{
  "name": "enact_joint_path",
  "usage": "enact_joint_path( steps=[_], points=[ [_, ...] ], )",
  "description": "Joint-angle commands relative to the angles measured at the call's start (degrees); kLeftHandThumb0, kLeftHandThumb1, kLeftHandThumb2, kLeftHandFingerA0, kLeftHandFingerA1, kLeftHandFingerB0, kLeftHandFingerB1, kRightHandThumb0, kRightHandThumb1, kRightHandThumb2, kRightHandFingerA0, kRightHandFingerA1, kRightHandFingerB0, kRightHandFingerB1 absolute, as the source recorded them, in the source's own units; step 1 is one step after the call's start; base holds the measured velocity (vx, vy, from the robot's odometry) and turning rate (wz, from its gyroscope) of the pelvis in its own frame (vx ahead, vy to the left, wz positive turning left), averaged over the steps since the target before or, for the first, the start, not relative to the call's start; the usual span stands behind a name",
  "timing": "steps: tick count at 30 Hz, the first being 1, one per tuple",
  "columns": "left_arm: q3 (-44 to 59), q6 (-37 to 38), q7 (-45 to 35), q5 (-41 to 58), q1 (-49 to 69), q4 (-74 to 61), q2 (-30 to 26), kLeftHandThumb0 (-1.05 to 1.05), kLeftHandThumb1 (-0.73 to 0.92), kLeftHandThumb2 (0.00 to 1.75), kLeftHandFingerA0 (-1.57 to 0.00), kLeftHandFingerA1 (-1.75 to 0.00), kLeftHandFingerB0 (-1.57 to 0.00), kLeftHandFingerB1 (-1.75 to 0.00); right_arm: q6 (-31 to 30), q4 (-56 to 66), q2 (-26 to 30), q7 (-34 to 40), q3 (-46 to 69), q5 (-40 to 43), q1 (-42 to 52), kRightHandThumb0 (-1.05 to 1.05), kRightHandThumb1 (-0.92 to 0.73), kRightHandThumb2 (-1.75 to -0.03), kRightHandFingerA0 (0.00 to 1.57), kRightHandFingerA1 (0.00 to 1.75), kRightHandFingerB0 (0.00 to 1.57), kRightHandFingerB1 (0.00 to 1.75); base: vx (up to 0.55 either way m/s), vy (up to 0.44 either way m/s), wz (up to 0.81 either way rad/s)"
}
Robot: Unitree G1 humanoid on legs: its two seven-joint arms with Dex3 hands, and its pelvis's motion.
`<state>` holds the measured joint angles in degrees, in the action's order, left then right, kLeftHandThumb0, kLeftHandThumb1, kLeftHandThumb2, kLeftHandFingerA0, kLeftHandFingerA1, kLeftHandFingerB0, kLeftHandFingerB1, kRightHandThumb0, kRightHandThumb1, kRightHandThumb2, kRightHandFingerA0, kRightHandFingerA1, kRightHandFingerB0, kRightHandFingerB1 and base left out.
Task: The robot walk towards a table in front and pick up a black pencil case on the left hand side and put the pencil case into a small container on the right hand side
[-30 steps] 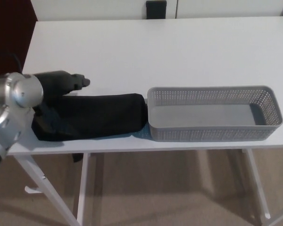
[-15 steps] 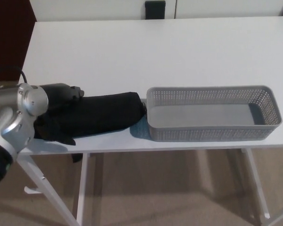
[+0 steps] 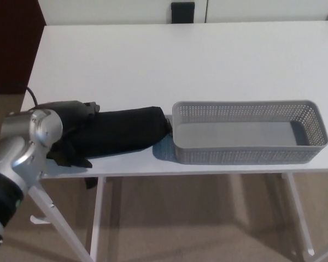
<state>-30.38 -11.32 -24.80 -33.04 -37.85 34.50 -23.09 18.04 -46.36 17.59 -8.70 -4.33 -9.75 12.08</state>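
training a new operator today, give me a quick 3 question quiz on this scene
1. True or false: the black pencil case already lies inside the gray basket.
2. Which hand is closed around the pencil case? A) the left hand B) the right hand C) neither
3. Fill in: the pencil case lies on the basket's ____ side.

Key: 1 false, the basket is empty; 2 C; 3 left.
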Motion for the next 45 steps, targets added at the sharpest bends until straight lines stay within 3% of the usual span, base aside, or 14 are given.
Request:
enact_joint_path(
  steps=[1, 2, 3, 4, 5, 6, 9, 11, 20, 31, 37, 42, 45],
  points=[
    [2.85, 5.99, 3.61, 3.74, 3.88, 3.03, 2.38, -0.19, 0.79, 0.65, -1.01, -0.65, -0.45, -0.36, -1.07, 1.26, 1.29, 0.11, 0.09, -0.41, 0.36, -0.56, -0.48, -0.59, 0.79, 0.47, 0.67, 0.44, 0.00, 0.000, 0.00],
    [3.64, 7.75, 4.83, 3.75, 4.28, 3.63, 2.50, -0.11, 0.79, 0.63, -0.93, -0.77, -0.66, -0.42, -0.99, 1.23, 1.34, 0.03, 0.04, -0.42, 0.17, -0.56, -0.50, -0.58, 0.78, 0.47, 0.66, 0.44, 0.00, 0.000, 0.00],
    [4.34, 9.99, 6.68, 3.76, 4.79, 4.26, 2.47, -0.11, 0.79, 0.63, -0.93, -0.77, -0.66, -0.42, -0.81, 1.08, 1.40, -0.07, -0.04, -0.45, -0.15, -0.56, -0.50, -0.58, 0.78, 0.47, 0.66, 0.44, 0.00, 0.000, 0.00],
    [4.44, 10.14, 7.31, 3.10, 4.57, 4.60, 2.60, -0.08, 0.74, 0.62, -0.94, -1.26, -0.82, -0.53, -1.31, 1.56, 1.45, 0.11, 0.01, -0.49, -0.25, -0.51, -0.44, -0.85, 0.76, 0.64, 0.55, 0.55, 0.00, 0.000, 0.00],
    [4.55, 10.36, 7.38, 3.03, 4.56, 4.78, 2.65, -0.08, 0.74, 0.62, -0.94, -1.26, -0.82, -0.53, -1.32, 1.58, 1.46, 0.11, 0.00, -0.48, -0.24, -0.51, -0.44, -0.85, 0.76, 0.64, 0.55, 0.55, 0.00, 0.000, 0.00],
    [4.71, 9.92, 7.62, 2.77, 4.47, 4.99, 2.75, -0.09, 0.75, 0.66, -0.94, -1.28, -0.85, -0.62, -1.63, 1.49, 1.47, 0.15, 0.12, -0.37, -0.49, -0.51, -0.53, -0.57, 0.81, 0.45, 0.69, 0.43, 0.00, 0.000, 0.00],
    [4.95, 10.51, 8.90, 2.17, 4.40, 5.96, 2.37, -0.11, 0.73, 0.63, -0.83, -1.31, -0.79, -0.69, -1.21, 1.22, 1.36, -0.58, 0.49, 0.43, -0.92, -0.51, -0.52, -0.56, 0.81, 0.46, 0.68, 0.44, 0.00, 0.000, 0.00],
    [6.15, 11.05, 8.90, 3.21, 4.29, 7.39, 2.34, -0.10, 0.76, 0.66, -0.88, -1.29, -0.79, -0.72, -0.87, 0.82, 1.33, -0.44, 0.51, 0.35, -1.09, -0.53, -0.52, -0.56, 0.81, 0.46, 0.69, 0.44, 0.00, 0.000, 0.00],
    [11.52, 16.13, 8.03, 7.05, 5.11, 6.58, -0.95, -0.09, 0.83, 0.68, -0.85, -1.34, -0.74, -0.80, -1.61, 1.32, 1.76, -0.30, 0.21, -0.29, -1.55, -0.54, -0.53, -0.57, 0.82, 0.46, 0.70, 0.44, 0.00, 0.000, 0.00],
    [23.75, 11.95, 5.12, 13.38, 2.94, 0.94, -7.29, -0.07, 0.81, 0.70, -0.98, -1.32, -0.83, -0.80, -2.67, 2.79, 2.64, -0.82, 0.17, -0.47, -1.61, -0.54, -0.53, -0.57, 0.81, 0.46, 0.71, 0.44, 0.00, 0.000, 0.00],
    [25.73, 6.99, 2.67, 14.23, 1.06, -4.73, -6.38, -0.09, 0.81, 0.69, -0.94, -1.35, -0.80, -0.79, -3.17, 3.35, 2.68, -1.08, 0.46, 0.01, -1.53, -0.53, -0.54, -0.57, 0.82, 0.46, 0.70, 0.44, 0.00, 0.000, 0.00],
    [23.35, 0.06, -0.66, 14.04, -2.53, -15.11, -2.73, -0.07, 0.83, 0.66, -0.92, -1.37, -0.80, -0.76, -3.26, 3.55, 3.10, -0.92, 0.22, -0.51, -1.84, -0.53, -0.54, -0.57, 0.82, 0.46, 0.70, 0.44, 0.00, 0.000, 0.00],
    [20.20, 0.19, -0.89, 12.65, -5.69, -15.56, -0.02, -0.09, 0.82, 0.66, -0.87, -1.34, -0.82, -0.76, -3.55, 3.62, 3.23, -0.64, 0.06, -0.78, -2.02, -0.53, -0.54, -0.57, 0.82, 0.46, 0.70, 0.44, 0.00, 0.000, 0.00]
  ],
)
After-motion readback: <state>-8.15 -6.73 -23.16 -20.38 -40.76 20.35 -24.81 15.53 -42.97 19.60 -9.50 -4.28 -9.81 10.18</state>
